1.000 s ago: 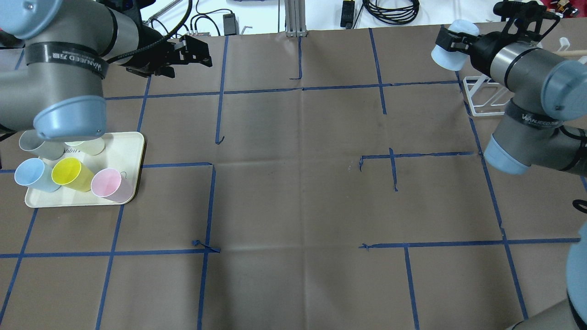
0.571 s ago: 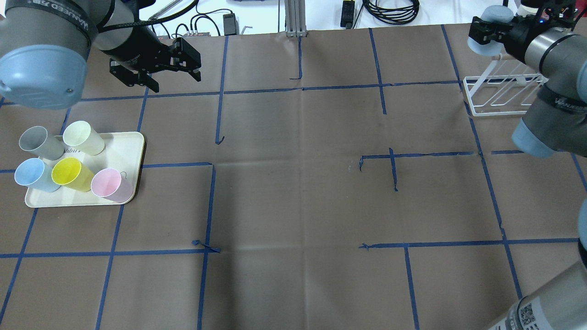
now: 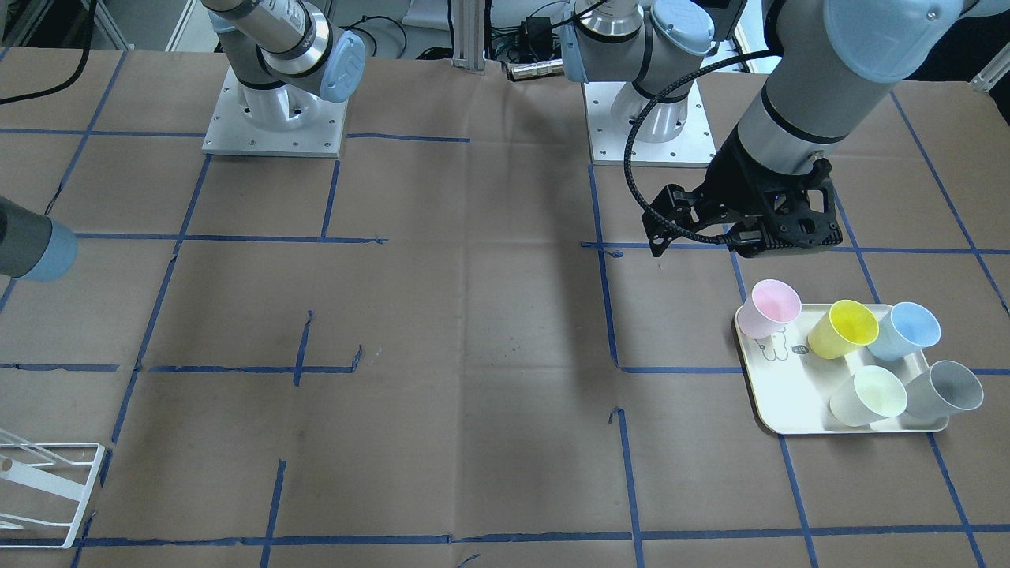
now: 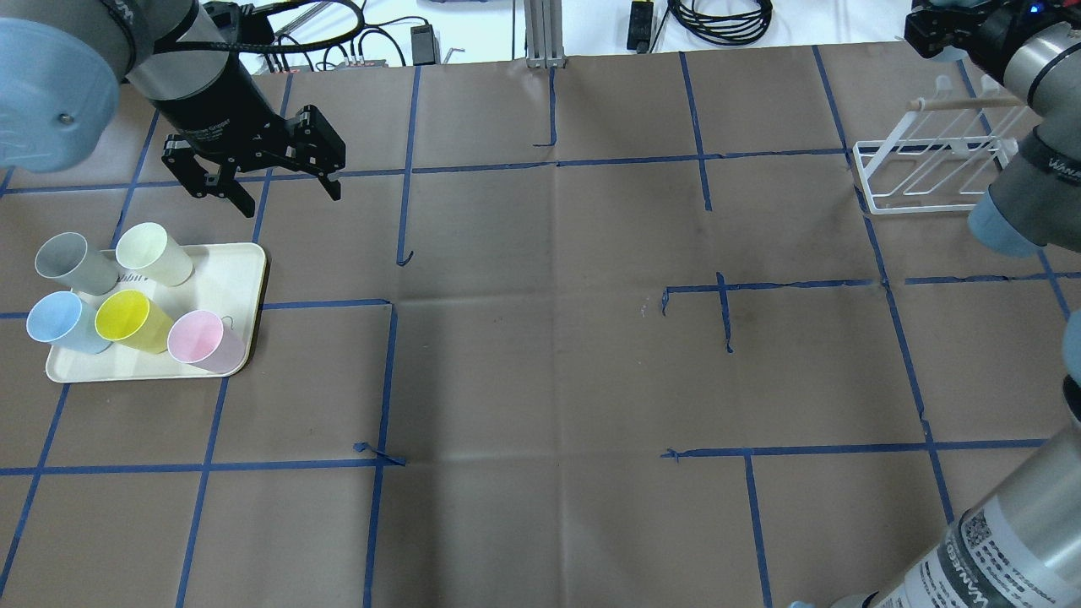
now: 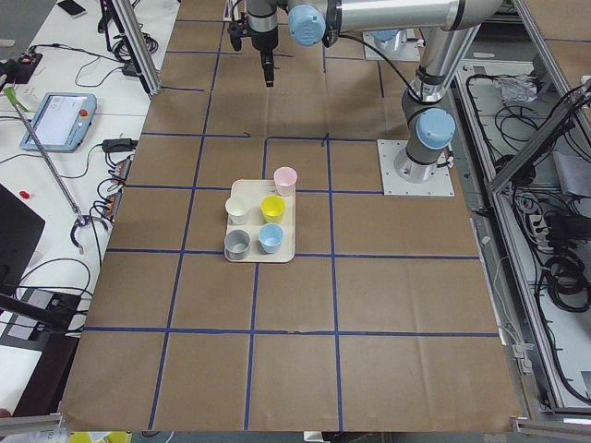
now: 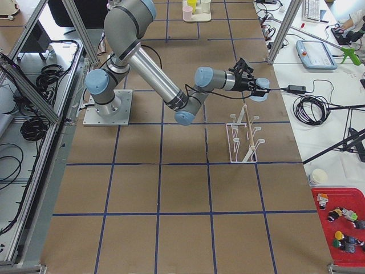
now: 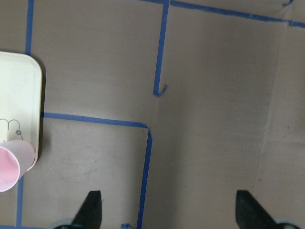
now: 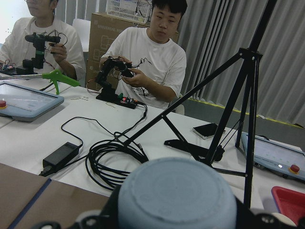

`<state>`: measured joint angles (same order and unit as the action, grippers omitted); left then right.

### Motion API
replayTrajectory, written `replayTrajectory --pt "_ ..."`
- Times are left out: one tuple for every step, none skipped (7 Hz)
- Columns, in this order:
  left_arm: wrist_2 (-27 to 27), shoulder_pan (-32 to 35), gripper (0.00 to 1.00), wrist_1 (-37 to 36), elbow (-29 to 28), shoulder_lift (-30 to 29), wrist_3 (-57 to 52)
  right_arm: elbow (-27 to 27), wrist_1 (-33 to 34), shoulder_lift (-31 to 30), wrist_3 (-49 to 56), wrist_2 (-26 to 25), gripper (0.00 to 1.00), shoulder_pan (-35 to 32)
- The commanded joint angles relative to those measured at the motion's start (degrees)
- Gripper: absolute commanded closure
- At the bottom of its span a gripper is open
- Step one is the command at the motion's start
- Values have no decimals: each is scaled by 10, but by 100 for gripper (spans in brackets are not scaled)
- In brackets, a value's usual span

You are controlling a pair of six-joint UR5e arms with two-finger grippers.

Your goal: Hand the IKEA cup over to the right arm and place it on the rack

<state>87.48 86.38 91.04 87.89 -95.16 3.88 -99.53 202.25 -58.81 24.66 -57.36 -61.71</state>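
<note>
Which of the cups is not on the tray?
The pale-blue cup in the right gripper, held in the air near the rack. The other five cups all stand on the tray.

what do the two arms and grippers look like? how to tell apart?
Both arms: silver-grey tubes, pale-blue joint caps, black two-finger grippers. Left arm carries a thick ribbed black hose to the left gripper. Right arm shows white band lettering and a QR label, also a black hose at the right gripper.
</note>
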Motion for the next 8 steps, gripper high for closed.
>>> replayTrajectory --pt "28 0 1 25 -5 -1 0 47 2 42 -1 0 70 10" --pt "29 1 1 21 -2 1 -3 55 2 55 -13 0 70 18" --pt "29 1 1 11 3 4 -4 49 1 57 -20 -1 70 20" --pt "27 1 1 -15 9 8 -2 44 0 58 -23 -3 70 20" --pt "21 1 1 -16 8 10 -1 37 -1 58 -43 -3 70 20" --pt "19 2 1 -16 10 13 -9 24 0 58 -45 -3 70 20" --pt "19 2 1 -16 11 16 -13 19 0 59 -45 -3 70 20" --pt "19 2 1 -16 11 16 -29 19 -1 62 -45 -3 70 21"
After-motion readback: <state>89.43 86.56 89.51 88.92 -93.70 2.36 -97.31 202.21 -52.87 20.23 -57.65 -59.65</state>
